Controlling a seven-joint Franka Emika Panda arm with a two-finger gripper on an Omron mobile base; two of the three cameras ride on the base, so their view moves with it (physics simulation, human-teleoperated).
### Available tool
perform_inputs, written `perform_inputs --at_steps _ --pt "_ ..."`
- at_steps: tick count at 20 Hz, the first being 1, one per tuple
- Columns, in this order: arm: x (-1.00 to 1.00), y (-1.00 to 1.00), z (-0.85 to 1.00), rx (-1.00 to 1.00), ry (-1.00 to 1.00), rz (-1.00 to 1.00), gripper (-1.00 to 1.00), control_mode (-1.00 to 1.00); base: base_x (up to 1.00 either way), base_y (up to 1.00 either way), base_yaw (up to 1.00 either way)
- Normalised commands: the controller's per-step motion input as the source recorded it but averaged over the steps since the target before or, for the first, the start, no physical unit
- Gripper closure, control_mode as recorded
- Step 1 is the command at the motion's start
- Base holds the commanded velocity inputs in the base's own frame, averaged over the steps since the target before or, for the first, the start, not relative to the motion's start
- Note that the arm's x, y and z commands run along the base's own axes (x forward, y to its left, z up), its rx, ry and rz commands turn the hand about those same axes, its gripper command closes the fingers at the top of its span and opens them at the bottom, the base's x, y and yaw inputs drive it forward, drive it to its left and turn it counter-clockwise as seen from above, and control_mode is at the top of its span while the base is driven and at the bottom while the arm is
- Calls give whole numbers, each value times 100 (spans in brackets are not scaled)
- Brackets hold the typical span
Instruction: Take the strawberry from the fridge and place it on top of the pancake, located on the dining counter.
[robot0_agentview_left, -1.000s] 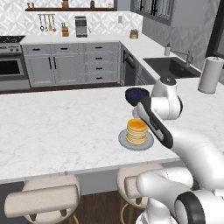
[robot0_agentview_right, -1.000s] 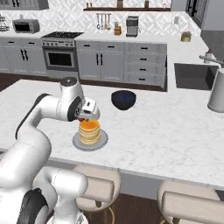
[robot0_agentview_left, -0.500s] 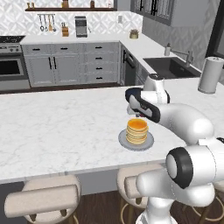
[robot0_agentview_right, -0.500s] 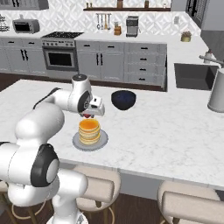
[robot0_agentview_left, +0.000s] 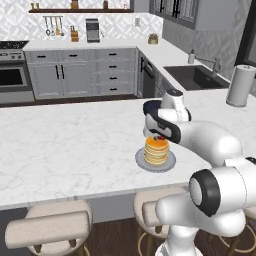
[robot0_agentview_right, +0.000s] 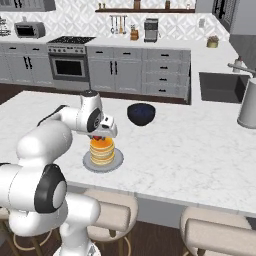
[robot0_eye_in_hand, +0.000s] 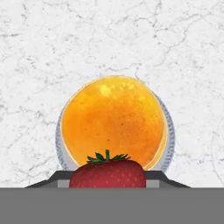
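The hand (robot0_eye_in_hand: 107, 183) was clenched on the strawberry (robot0_eye_in_hand: 107, 173) directly above the pancake (robot0_eye_in_hand: 113, 121) on the bench (robot0_agentview_left: 65, 145), evidently positioned for release onto it.

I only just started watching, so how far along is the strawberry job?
Done: the strawberry is out of the fridge and shut in the pincer. In hand: the pincer holds it just above the pancake on its plate on the dining counter. Left: lower it onto the pancake and let go.
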Motion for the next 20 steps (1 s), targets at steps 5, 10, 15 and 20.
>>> perform_inputs --at_steps 5,10,15,20 --pt "-9 1 -2 0 0 0 100 -100 0 0 0" --pt "34 1 0 0 0 7 100 -100 0 0 0" --pt "6 0 -1 0 1 2 100 -100 0 0 0" --pt "0 1 -12 0 0 1 100 -100 0 0 0"
